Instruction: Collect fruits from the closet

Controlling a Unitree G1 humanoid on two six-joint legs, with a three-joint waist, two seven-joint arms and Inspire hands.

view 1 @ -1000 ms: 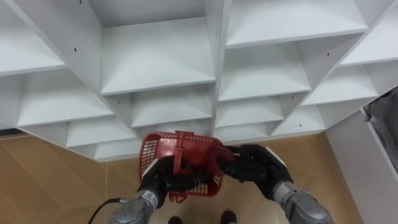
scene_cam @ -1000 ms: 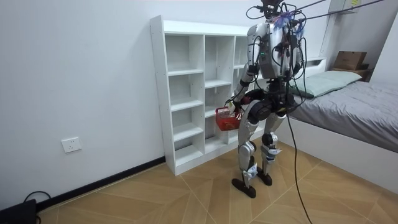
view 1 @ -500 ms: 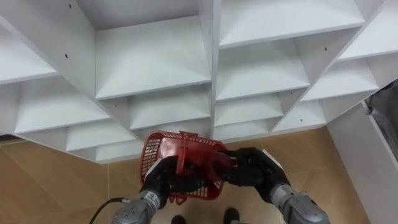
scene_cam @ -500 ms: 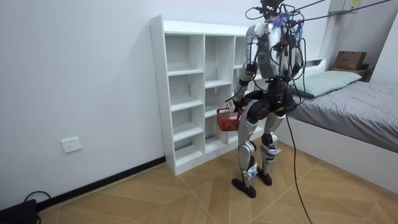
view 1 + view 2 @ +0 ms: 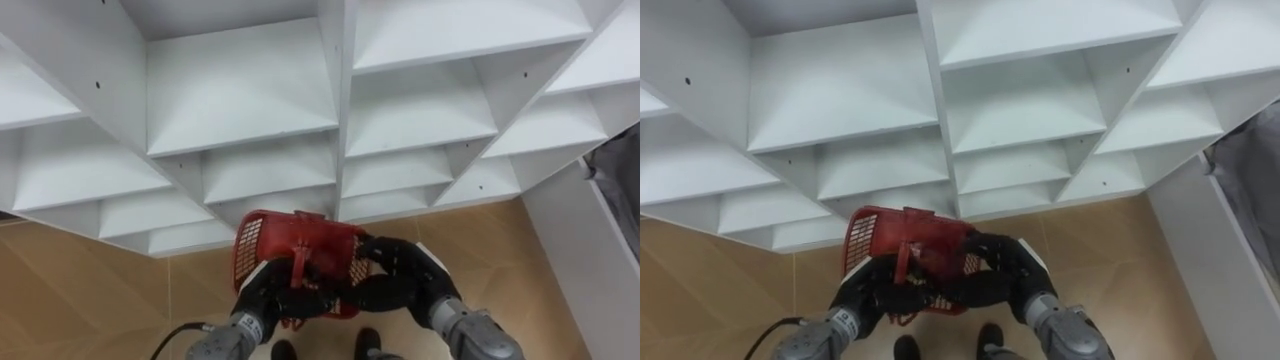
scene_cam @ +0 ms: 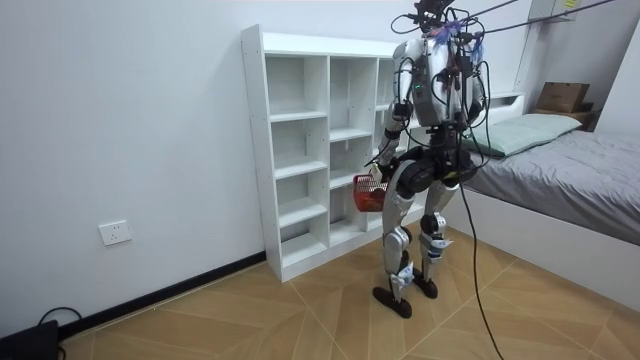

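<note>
Pulled slightly inward, red plastic mesh basket (image 5: 298,243), gripped by curled left hand (image 5: 274,298), could clip white shelved closet (image 5: 245,100).

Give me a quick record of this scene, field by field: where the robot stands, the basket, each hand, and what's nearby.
robot: stands facing the white shelf unit
red basket: held low in front of the robot, level with the lower shelves
left hand: fingers curled on the basket's handle
right hand: against the basket's right side
basket contents: cannot tell
nearby: bed at the room view's right; wood floor
</note>
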